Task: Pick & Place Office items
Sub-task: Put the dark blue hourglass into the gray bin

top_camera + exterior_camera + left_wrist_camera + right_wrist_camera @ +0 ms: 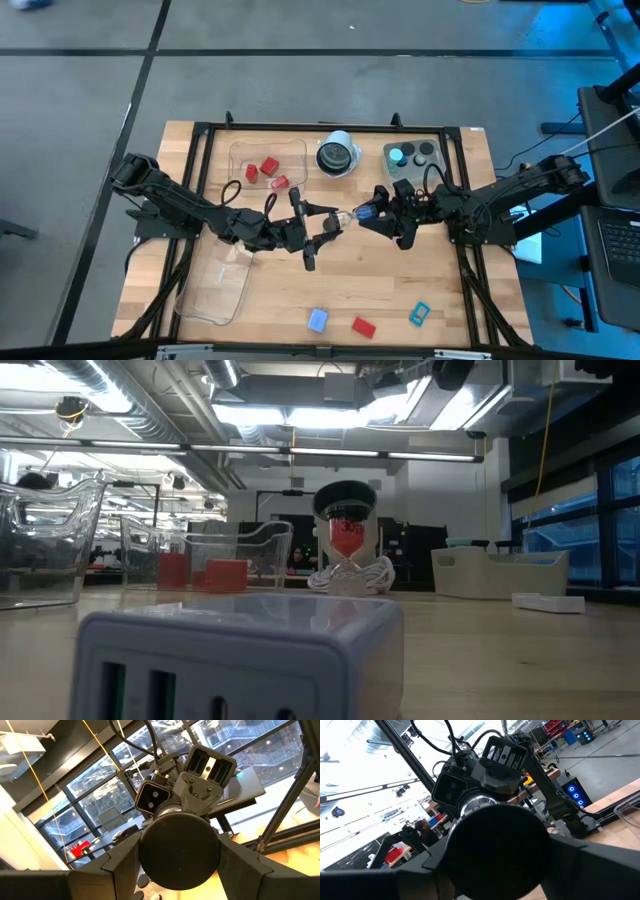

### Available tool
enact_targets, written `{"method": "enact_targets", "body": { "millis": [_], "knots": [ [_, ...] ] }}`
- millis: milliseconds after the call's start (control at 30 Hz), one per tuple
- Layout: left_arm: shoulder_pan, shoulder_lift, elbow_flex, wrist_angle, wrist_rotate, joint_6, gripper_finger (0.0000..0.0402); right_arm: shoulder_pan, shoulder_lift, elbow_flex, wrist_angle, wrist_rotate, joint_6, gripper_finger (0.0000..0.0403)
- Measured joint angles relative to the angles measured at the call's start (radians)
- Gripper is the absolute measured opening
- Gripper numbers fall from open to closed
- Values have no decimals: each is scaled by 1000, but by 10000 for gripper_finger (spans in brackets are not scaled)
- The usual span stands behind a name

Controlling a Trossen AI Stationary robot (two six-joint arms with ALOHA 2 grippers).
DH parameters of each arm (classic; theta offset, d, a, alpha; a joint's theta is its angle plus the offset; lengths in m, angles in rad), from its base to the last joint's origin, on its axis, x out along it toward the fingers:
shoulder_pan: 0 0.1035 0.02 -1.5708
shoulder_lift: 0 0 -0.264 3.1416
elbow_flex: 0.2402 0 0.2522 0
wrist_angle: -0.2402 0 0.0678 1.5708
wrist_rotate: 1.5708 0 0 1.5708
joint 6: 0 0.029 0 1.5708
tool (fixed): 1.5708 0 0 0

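A clear cylinder (347, 216) is gripped at both ends by left gripper (335, 217) and right gripper (362, 215) above the counter (400, 290).

Pale block (240, 660) fills foreground; red blocks (225, 574) in clear tray (262, 540) behind.

1. Both arms are reaching in toward the middle of the table, the left arm from the left edge and the right arm from the right edge.
2. The left gripper (322, 228) is facing the right gripper (368, 213) across a small gap, and both wrists are raised and roughly level.
3. In each wrist view, the 2 dark fingers are pinching a piece with a round black end (178, 851), with the other arm's wrist close behind it.
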Motion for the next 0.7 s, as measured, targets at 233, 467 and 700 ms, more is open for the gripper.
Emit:
{"method": "enact_targets", "body": {
  "millis": [233, 467, 700],
  "knots": [
    [0, 0, 0, -1, 2, 0, 221, 0, 0, 0, -4, 2, 0, 220],
    [1, 0, 0, 2, -3, 0, 221, 0, 1, 0, -7, 3, 0, 283],
    [1, 0, 0, 2, -1, -15, 221, 0, 1, 0, -4, 17, -1, 283]
  ]
}}
